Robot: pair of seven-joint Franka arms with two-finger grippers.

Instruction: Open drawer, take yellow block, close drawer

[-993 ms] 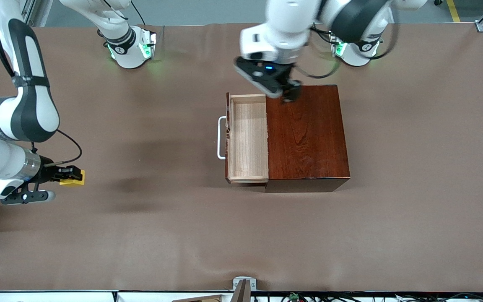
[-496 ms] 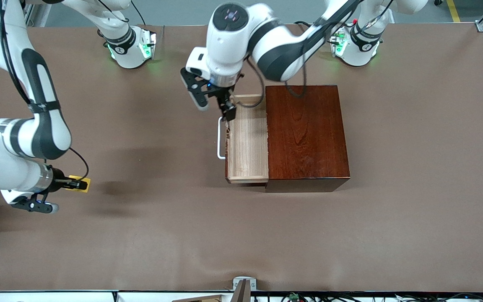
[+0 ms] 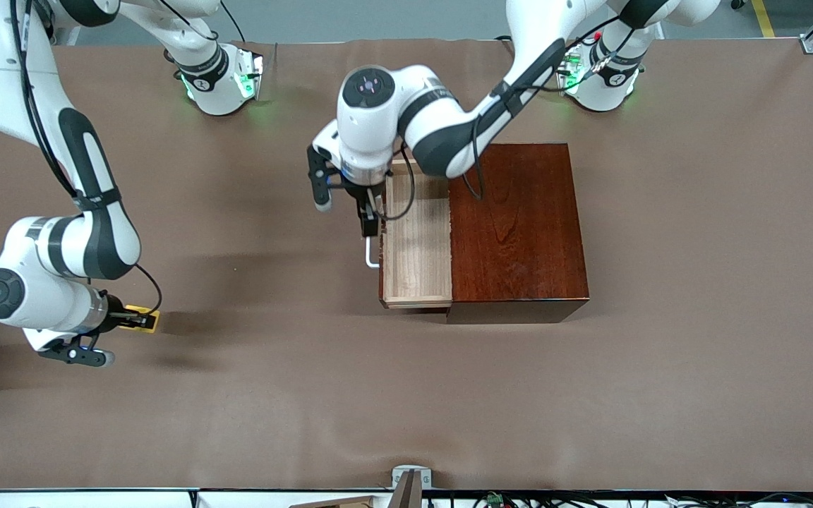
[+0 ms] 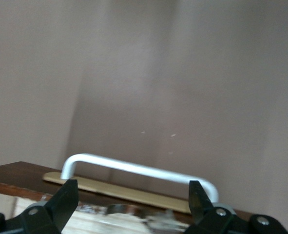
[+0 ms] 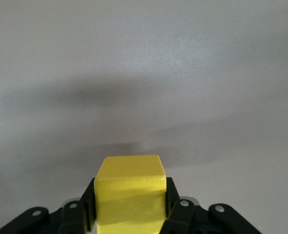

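Note:
The drawer [image 3: 417, 243] stands pulled out of the dark reddish-brown box [image 3: 516, 226], and its light-wood tray shows nothing inside. My left gripper [image 3: 370, 224] is open, low over the drawer's front panel, and hides part of the white handle [image 3: 371, 259]. In the left wrist view the handle [image 4: 139, 168] lies just past the spread fingertips [image 4: 62, 202], untouched, with my left gripper [image 4: 131, 207] above the front panel. My right gripper [image 3: 131, 321] is shut on the yellow block [image 3: 144, 319], low over the cloth at the right arm's end. The block [image 5: 129, 192] sits clamped between the fingers of my right gripper [image 5: 129, 207].
A brown cloth [image 3: 406, 395] covers the whole table. A small metal bracket [image 3: 410, 480] sits at the table's edge nearest the front camera. The two arm bases [image 3: 219, 81] [image 3: 600, 81] stand along the edge farthest from that camera.
My left arm has swung from over the box top down to the drawer's handle. My right gripper has carried the yellow block slightly toward the front camera and lower.

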